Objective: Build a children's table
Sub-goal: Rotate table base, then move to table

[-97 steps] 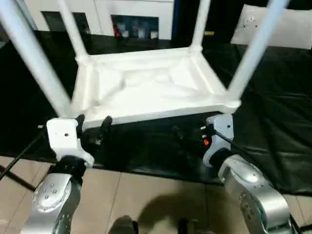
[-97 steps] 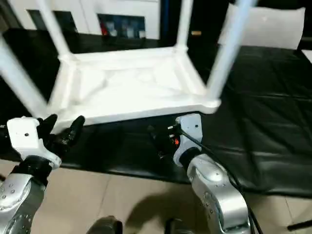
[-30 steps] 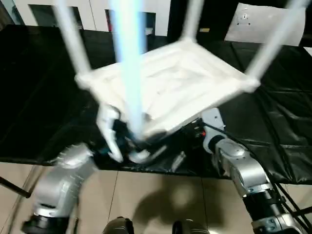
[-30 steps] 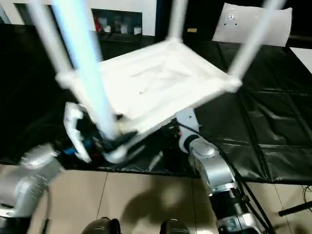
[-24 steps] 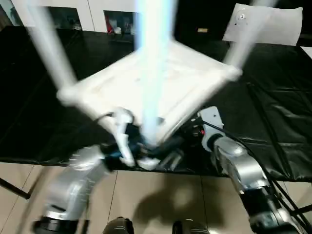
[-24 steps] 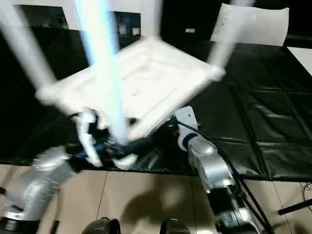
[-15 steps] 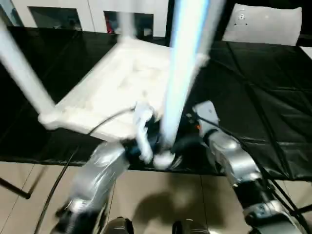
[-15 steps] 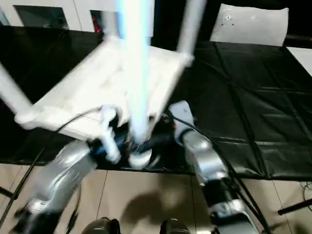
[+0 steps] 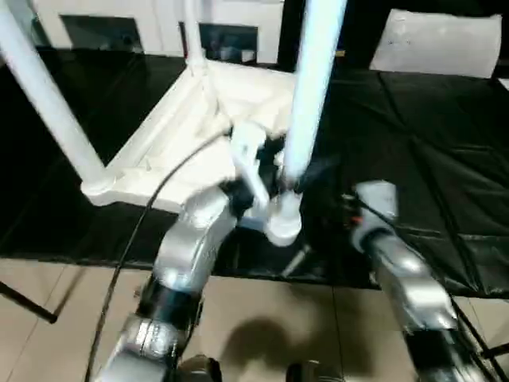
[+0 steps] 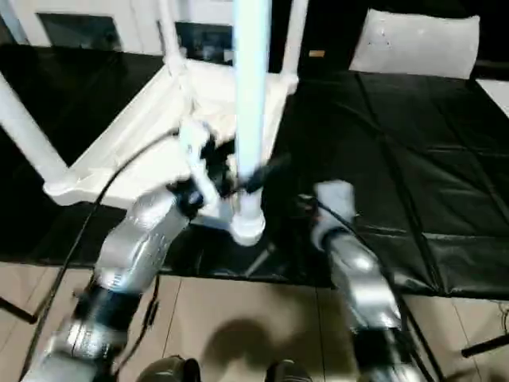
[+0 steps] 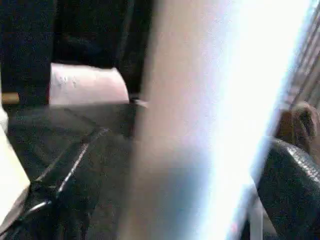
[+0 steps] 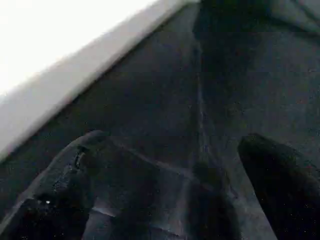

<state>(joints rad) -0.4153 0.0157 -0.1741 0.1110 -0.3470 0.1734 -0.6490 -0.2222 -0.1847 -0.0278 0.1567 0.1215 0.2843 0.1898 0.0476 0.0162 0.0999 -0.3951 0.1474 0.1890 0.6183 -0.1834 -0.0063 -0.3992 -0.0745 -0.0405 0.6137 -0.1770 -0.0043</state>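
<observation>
The children's table (image 9: 171,151) lies upside down on the black cloth, its white legs pointing up. My left gripper (image 9: 294,171) reaches across to the nearest leg (image 9: 310,87), just above its corner socket (image 9: 282,219). Its fingers stand open on either side of the leg. In the left wrist view that leg (image 11: 210,125) sits right against a black finger (image 11: 295,190). My right gripper (image 10: 308,208) hovers open a little to the right of that corner, over the cloth, holding nothing. Its wrist view shows the table's white edge (image 12: 60,90) ahead.
A white cabinet (image 9: 227,36) with dark compartments stands behind the table. A white sheet (image 9: 441,44) lies at the back right. Black cloth (image 9: 429,159) covers the work surface, whose front edge meets the tiled floor (image 9: 262,334). Two more legs (image 9: 48,95) rise on the left.
The table has swung around on the cloth, its near corner moving right and toward me. My left arm has followed across with the leg between its fingers. The right gripper has shifted slightly right.
</observation>
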